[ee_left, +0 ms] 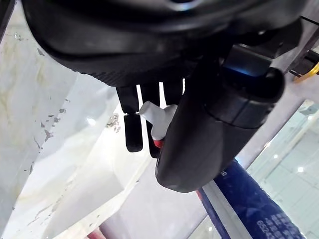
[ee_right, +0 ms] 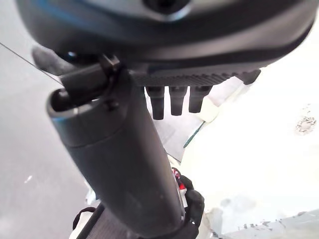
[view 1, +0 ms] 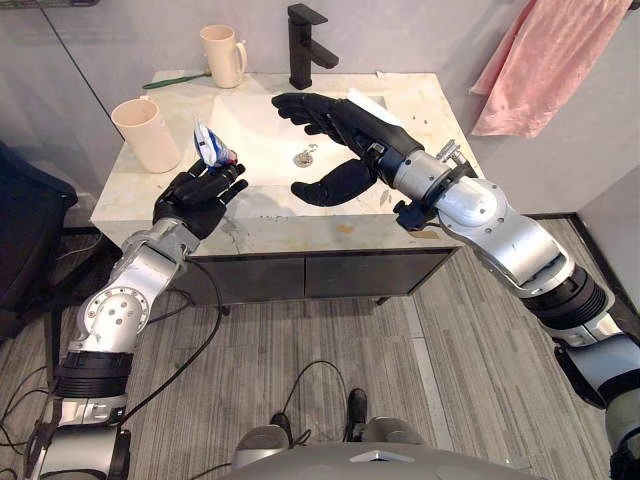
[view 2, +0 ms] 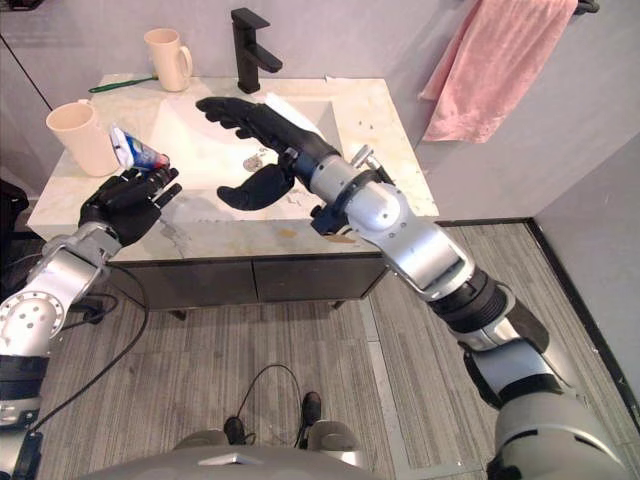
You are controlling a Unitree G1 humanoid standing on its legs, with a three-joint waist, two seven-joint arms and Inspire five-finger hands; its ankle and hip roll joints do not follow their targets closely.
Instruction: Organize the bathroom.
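Left hand sits closest, over the front left edge of the counter, fingers and thumb curled round a toothpaste tube that sticks up out of the grip; in the left wrist view the tube's white cap pokes out between thumb and fingers, so it's clamped. Right hand hovers over the sink basin, fingers straight and spread, thumb hanging below, holding nothing. Peach cup stands on the counter's left side, just beside the held tube but apart from it. Second cup with a handle stands at the back left next to a green toothbrush lying flat on the counter. Black faucet at the back centre, pink towel hanging on the wall to the right. White flat thing on the back of the right hand, can't tell what it is. Step in hand, my read: toothpaste is picked up and being carried toward the right hand, likely for a handover. Next move likely needs the left hand to bring the tube to the open right hand over the basin, which then closes on it. Risk: knocking the cup over with the knuckles since it's so close. Toothbrush looks still unsorted.
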